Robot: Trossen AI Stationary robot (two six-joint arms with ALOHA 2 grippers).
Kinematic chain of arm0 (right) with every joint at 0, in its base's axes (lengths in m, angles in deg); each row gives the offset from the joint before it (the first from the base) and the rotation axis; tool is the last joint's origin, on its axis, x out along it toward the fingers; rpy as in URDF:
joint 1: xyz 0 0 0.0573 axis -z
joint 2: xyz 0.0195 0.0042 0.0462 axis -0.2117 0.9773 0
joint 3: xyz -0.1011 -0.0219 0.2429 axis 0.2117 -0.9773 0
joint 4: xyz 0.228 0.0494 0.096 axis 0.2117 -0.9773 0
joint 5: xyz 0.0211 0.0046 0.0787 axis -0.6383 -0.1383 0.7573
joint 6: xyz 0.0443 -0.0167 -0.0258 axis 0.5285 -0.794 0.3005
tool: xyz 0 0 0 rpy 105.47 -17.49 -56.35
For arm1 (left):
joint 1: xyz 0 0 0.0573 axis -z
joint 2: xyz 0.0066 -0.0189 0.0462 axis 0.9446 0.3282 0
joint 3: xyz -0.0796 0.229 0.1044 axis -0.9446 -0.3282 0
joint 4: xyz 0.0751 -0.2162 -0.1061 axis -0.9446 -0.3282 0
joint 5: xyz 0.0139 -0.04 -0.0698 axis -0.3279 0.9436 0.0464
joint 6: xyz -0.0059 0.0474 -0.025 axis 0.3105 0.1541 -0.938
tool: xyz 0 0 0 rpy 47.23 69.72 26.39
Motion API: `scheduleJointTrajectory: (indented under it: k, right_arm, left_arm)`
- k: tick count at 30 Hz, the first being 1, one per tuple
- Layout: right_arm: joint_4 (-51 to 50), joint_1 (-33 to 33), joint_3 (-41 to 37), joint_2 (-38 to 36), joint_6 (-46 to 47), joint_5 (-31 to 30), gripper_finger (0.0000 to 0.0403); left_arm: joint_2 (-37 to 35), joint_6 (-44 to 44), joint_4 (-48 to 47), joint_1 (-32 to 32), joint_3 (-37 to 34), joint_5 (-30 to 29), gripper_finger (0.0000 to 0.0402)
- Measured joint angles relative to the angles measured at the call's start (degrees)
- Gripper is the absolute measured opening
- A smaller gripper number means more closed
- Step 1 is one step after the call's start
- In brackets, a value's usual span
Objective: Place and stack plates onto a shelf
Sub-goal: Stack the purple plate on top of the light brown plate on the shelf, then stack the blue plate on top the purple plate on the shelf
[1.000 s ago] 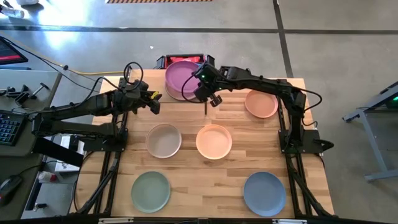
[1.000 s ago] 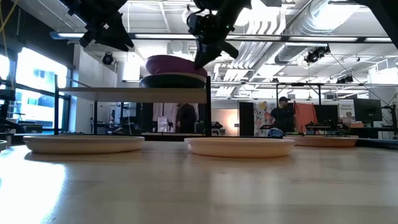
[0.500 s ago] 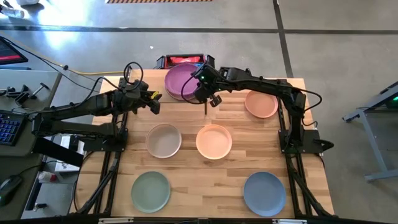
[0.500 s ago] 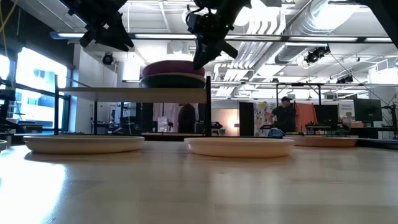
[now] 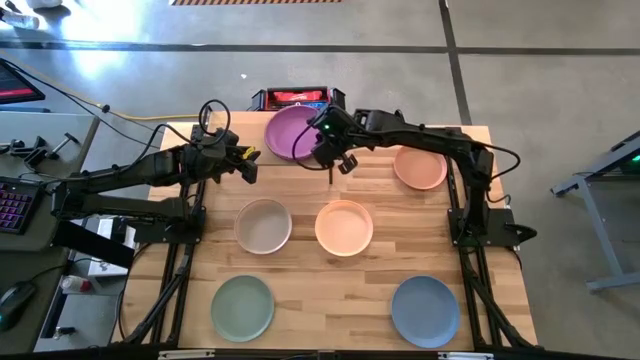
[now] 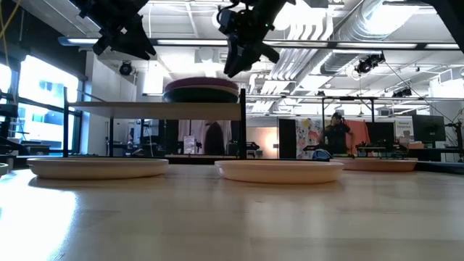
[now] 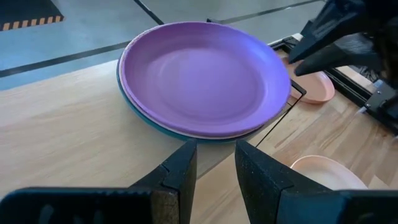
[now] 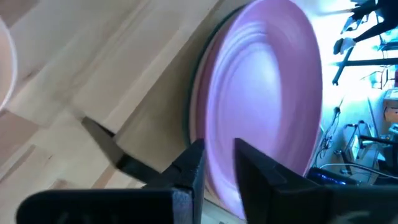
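Now I see my right gripper (image 5: 327, 152) slightly open beside the purple plate (image 5: 293, 131) stacked on the shelf (image 6: 156, 106); left gripper (image 5: 245, 160) narrowly open.

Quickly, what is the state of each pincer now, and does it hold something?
Left pincer: open, holding nothing, near the purple plate.
Right pincer: open, holding nothing, at the purple plate's rim on the shelf.

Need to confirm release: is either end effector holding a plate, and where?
Nothing held. The right end effector is open just above the purple plate; the left is empty.
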Motion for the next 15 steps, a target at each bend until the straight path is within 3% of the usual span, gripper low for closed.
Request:
scheduleJointTrajectory:
  k: [5,15]
  right_arm:
    - [-2.1,-0.3,0.0,-1.0,2.0,-0.3,0.0067]
    - [-8.3,1.1,0.0,-1.2,15.9,0.3,0.0067]
  left_arm:
    - [0.0,0.0,-0.1,0.0,0.0,0.0,0.0097]
    - [0.0,-0.1,0.0,0.0,0.0,0.1,0.0097]
